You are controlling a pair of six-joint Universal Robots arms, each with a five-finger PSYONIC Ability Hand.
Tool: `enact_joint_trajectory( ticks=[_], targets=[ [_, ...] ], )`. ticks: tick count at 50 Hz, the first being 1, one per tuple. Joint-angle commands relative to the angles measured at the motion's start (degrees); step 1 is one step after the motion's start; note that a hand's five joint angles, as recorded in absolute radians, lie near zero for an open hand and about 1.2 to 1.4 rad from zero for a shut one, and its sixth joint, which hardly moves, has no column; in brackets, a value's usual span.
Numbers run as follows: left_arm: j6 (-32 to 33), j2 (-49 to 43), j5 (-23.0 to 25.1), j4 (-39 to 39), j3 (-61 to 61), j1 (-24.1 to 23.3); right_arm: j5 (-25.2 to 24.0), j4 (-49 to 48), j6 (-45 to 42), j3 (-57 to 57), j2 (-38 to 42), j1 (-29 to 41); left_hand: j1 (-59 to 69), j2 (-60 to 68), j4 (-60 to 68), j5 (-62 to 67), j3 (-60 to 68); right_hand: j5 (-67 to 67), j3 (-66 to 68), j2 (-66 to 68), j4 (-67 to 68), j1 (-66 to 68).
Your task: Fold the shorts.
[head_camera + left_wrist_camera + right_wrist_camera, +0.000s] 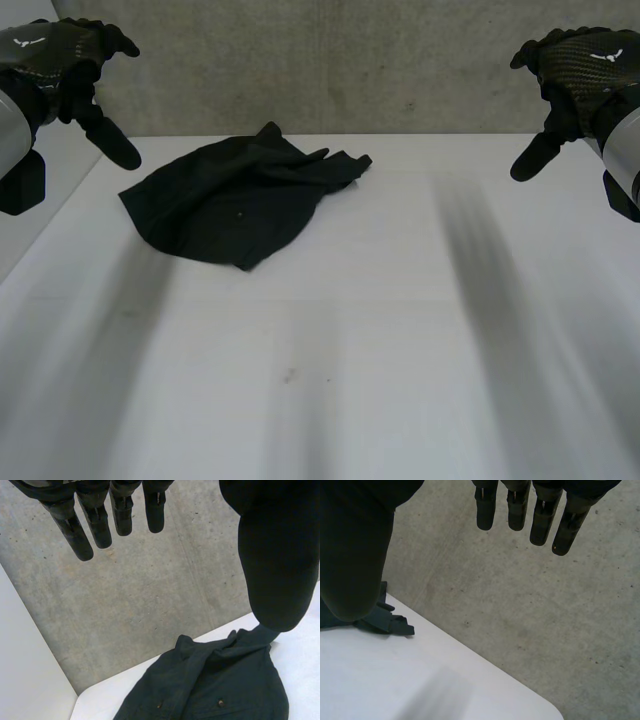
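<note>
Fingers (95, 525) of left hand (55, 50) and right hand (585, 60) straight, empty, clear of crumpled shorts (235, 195) (partly behind thumbs (280, 555) in wrist views)

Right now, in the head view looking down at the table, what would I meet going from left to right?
The robot's left black hand raised above the white table → crumpled black fabric shorts lying on it → the robot's right black hand, also raised.
</note>
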Motion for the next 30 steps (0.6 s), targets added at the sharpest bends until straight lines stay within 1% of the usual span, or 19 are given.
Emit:
enact_joint_trajectory(
  ticks=[1,2,3,6,7,10,11,14,15,17,18,21,22,26,30],
  targets=[
    [0.28,-1.2,-0.15,7.41,-3.37,0.0,-1.06,-1.64,-0.93,1.79,0.63,0.21,-2.68,-1.78,-1.98,-2.03,-2.51,-3.97,-2.21,-2.97,-3.57,-1.72],
    [0.46,-1.55,-0.15,8.99,-3.99,0.0,-1.32,-1.91,-0.93,1.97,0.81,0.21,-2.52,-1.61,-1.82,-1.86,-2.35,-3.97,-2.21,-2.97,-3.57,-1.72],
    [0.63,-2.86,-0.15,12.84,-5.12,0.0,-1.67,-2.43,-0.93,2.49,1.33,0.3,-2.01,-1.11,-1.31,-1.36,-1.85,-3.97,-2.21,-2.97,-3.57,-1.72],
    [0.81,-5.85,-0.15,18.31,-6.36,0.0,-2.11,-3.14,-1.02,3.02,1.78,0.56,-1.51,-0.6,-0.81,-0.85,-1.34,-3.97,-2.21,-2.97,-3.57,-1.72],
    [0.9,-8.73,-0.15,21.98,-6.71,0.0,-2.12,-3.14,-1.02,3.2,1.86,0.56,-1.5,-0.6,-0.8,-0.85,-1.34,-3.97,-2.21,-2.97,-3.57,-1.72],
    [0.98,-13.58,-0.24,26.75,-6.46,0.09,-2.12,-3.14,-1.02,3.47,2.48,0.74,-1.34,-0.43,-0.64,-0.68,-1.17,-3.97,-2.21,-2.97,-3.57,-1.72],
    [0.98,-16.64,-0.24,29.03,-5.85,0.09,-2.12,-3.14,-1.02,3.47,2.74,0.74,-1.17,-0.26,-0.47,-0.51,-1.0,-3.97,-2.21,-2.97,-3.57,-1.72],
    [1.16,-21.93,-0.06,32.38,-4.7,0.17,-2.12,-3.14,-1.02,3.64,3.71,0.82,-1.0,-0.09,-0.3,-0.34,-0.83,-3.97,-2.21,-2.97,-3.57,-1.72],
    [1.42,-25.34,0.02,34.74,-3.04,0.17,-2.12,-3.23,-1.02,3.64,3.8,0.82,-0.67,0.24,0.03,-0.01,-0.5,-3.97,-2.21,-2.97,-3.57,-1.72],
    [2.39,-29.22,0.29,36.86,-1.02,0.35,-2.12,-3.23,-1.02,3.82,3.89,1.0,-0.66,0.24,0.04,-0.01,-0.49,-3.97,-2.21,-2.97,-3.57,-1.72],
    [4.31,-33.68,0.81,38.52,1.69,0.7,-2.12,-3.23,-1.11,3.99,3.97,1.17,-0.83,0.08,-0.13,-0.17,-0.66,-3.97,-2.21,-2.97,-3.57,-1.72],
    [8.44,-40.47,1.6,39.42,5.92,2.01,-2.47,-3.31,-1.11,4.17,4.06,1.26,-0.83,0.07,-0.13,-0.17,-0.66,-3.97,-2.21,-2.97,-3.57,-1.72],
    [11.33,-44.23,1.78,39.59,8.2,2.98,-2.82,-3.31,-1.11,4.34,4.15,1.26,-1.0,-0.09,-0.3,-0.34,-0.83,-3.97,-2.21,-2.97,-3.57,-1.72],
    [17.84,-51.19,1.87,40.03,13.65,3.95,-3.7,-3.31,-1.2,5.13,4.24,1.26,-1.0,-0.1,-0.3,-0.34,-0.83,-3.97,-2.21,-2.97,-3.57,-1.72],
    [18.92,-56.65,2.57,40.3,18.75,4.48,-4.05,-3.84,-1.2,5.93,4.33,1.18,0.0,0.91,0.7,0.66,0.17,-3.97,-2.21,-2.97,-3.57,-1.72]
  ],
)
